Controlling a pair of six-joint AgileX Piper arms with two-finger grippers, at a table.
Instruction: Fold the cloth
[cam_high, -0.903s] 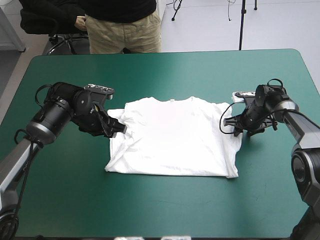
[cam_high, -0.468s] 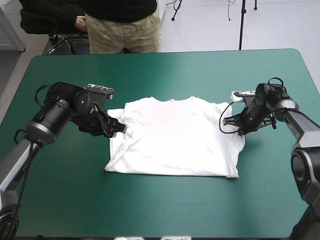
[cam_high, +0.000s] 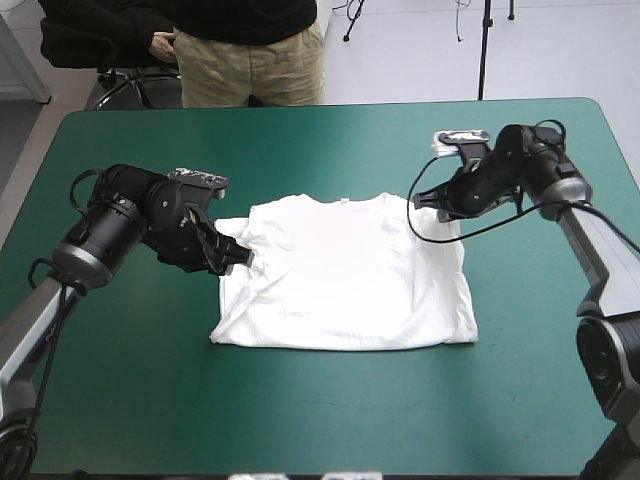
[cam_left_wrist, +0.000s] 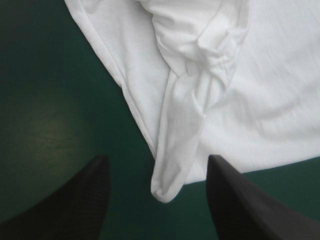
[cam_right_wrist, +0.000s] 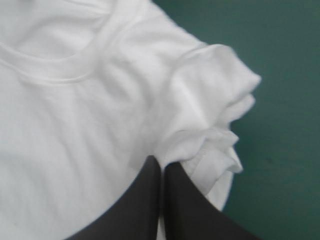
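Right gripper (cam_right_wrist: 161, 162) first: its black fingers (cam_right_wrist: 145, 200) are pressed together with a fold of white cloth between them, a firm pinch on the T-shirt (cam_high: 340, 270) at the root of the right sleeve (cam_right_wrist: 220, 100). From the high view that gripper (cam_high: 432, 198) sits over the shirt's 2 o'clock corner, and the sleeve looks gathered up off the teal-green table (cam_high: 300, 140) rather than lying out flat. Over to the 9 o'clock side, the left gripper (cam_left_wrist: 157, 160) stands wide open and holds nothing. The bunched left sleeve (cam_left_wrist: 185, 140) runs down between its two fingers (cam_left_wrist: 85, 200), the tip right in the gap. In the high view this gripper (cam_high: 238, 257) is high over the shirt's edge. The T-shirt itself lies spread in the middle of the table, collar (cam_high: 345, 203) at 12 o'clock, hem (cam_high: 340, 345) at 6 o'clock, body fairly smooth. As for progress, it's early going by my reading. The spreading is done, one sleeve is in hand, and no fold across the body shows yet. What's left appears to be bringing the right sleeve in over the chest, closing on the left sleeve and doing the same, then folding the body down into a bundle.
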